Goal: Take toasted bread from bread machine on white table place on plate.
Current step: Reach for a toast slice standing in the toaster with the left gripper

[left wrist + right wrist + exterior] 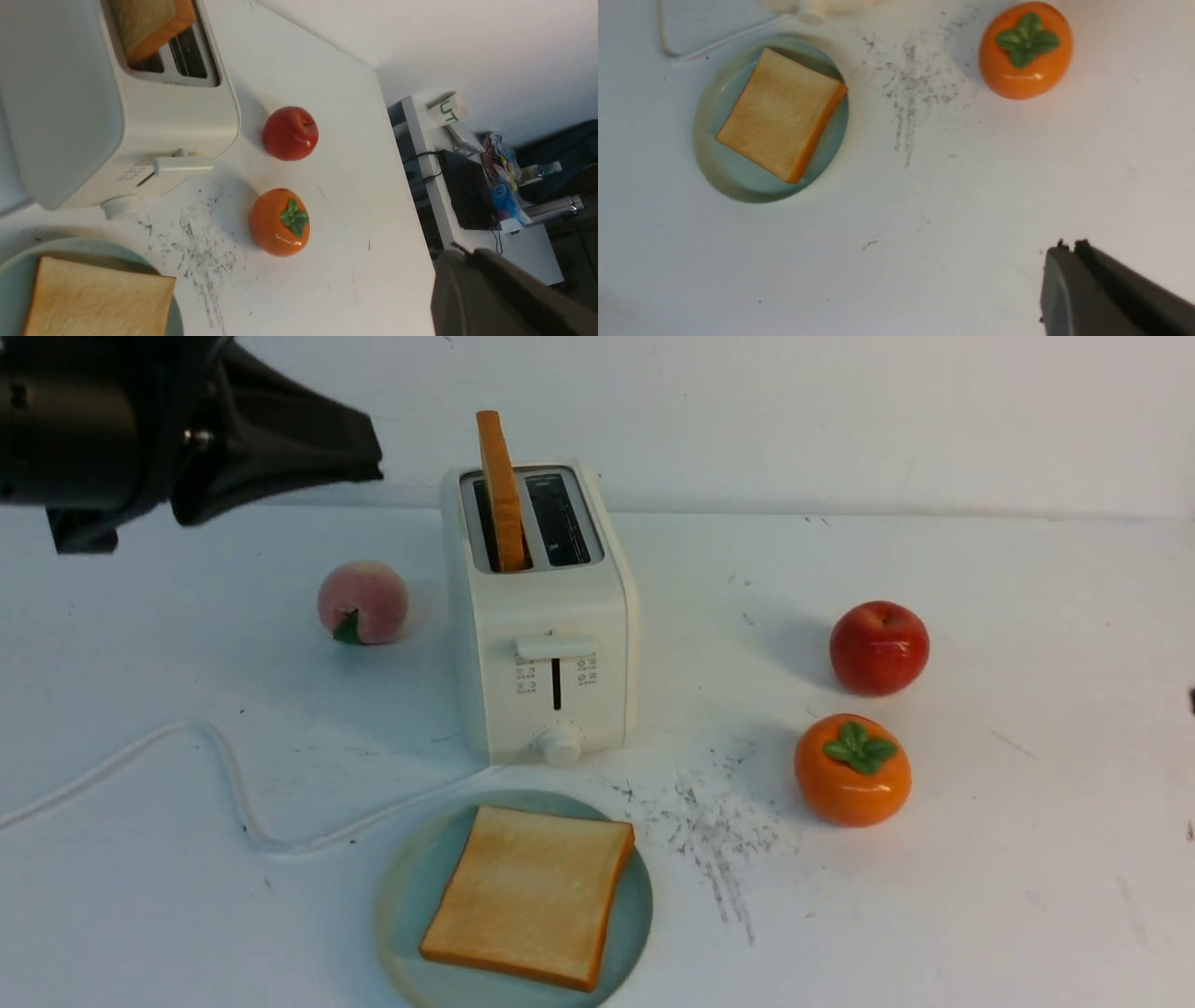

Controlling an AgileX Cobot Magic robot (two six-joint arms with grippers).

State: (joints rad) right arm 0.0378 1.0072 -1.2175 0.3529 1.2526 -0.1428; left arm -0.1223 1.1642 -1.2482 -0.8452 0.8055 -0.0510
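Midway: one toasted slice (527,894) lies on the plate (415,873), its twin (499,485) stands in the bread machine (551,616); your left fingers (299,429) and right fingers (1064,289), pinched empty, must open before reaching.

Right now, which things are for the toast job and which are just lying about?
For the job: the standing toast slice in the toaster; the flat toast slice on the plate; the white table under it all.

Just lying about: the peach, the red apple, the orange persimmon.
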